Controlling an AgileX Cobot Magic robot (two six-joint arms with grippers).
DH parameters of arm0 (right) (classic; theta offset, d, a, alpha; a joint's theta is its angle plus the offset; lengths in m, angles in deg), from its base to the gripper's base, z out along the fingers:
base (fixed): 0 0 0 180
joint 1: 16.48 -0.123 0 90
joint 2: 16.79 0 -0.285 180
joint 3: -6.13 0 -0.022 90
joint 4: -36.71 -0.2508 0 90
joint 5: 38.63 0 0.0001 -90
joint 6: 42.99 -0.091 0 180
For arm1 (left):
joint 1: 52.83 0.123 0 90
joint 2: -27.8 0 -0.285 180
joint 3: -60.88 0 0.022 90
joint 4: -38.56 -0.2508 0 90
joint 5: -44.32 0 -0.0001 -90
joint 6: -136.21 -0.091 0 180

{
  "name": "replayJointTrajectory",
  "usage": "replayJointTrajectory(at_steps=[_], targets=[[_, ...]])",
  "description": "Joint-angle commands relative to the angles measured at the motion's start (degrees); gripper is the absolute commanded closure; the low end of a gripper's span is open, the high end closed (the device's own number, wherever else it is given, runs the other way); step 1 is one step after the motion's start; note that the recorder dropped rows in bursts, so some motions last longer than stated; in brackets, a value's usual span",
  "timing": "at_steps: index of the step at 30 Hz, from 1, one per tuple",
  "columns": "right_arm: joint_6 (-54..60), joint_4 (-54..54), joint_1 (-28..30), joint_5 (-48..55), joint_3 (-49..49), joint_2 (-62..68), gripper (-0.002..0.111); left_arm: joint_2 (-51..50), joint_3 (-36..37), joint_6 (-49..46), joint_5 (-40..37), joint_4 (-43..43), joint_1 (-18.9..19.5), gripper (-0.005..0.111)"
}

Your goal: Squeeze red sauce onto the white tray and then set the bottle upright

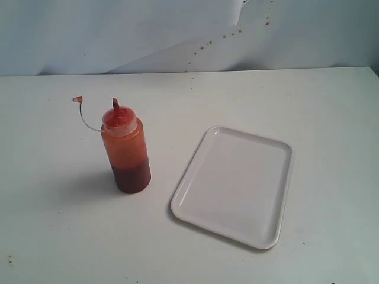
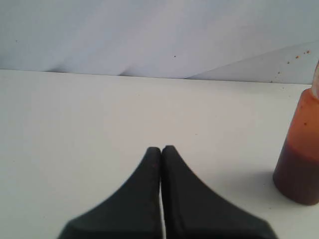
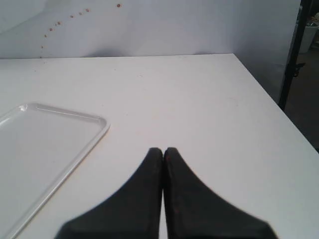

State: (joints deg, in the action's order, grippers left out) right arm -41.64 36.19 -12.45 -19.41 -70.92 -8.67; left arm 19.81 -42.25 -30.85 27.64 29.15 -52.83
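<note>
Bottle (image 1: 125,151) stands upright near the white tray (image 1: 234,186).

White tabletop (image 1: 249,94), pale creased backdrop (image 1: 118,29) flecked with small red spots (image 3: 118,6), soft even light

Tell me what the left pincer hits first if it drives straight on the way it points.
Probably nothing near: the left pincer points across the table toward the pale backdrop. The bottle stands aside of that line; depth is unclear.
</note>
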Motion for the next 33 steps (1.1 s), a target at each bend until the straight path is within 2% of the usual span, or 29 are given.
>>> replayJointTrajectory(at_steps=[1, 33], targets=[[0.2, 0.0, -0.1, -0.1, -0.2, -0.3, 0.108, 0.2, 0.3, 0.1, 0.2, -0.1, 0.0, 0.107], [0.2, 0.0, -0.1, -0.1, -0.2, -0.3, 0.108, 0.2, 0.3, 0.1, 0.3, -3.2, 0.0, 0.107]])
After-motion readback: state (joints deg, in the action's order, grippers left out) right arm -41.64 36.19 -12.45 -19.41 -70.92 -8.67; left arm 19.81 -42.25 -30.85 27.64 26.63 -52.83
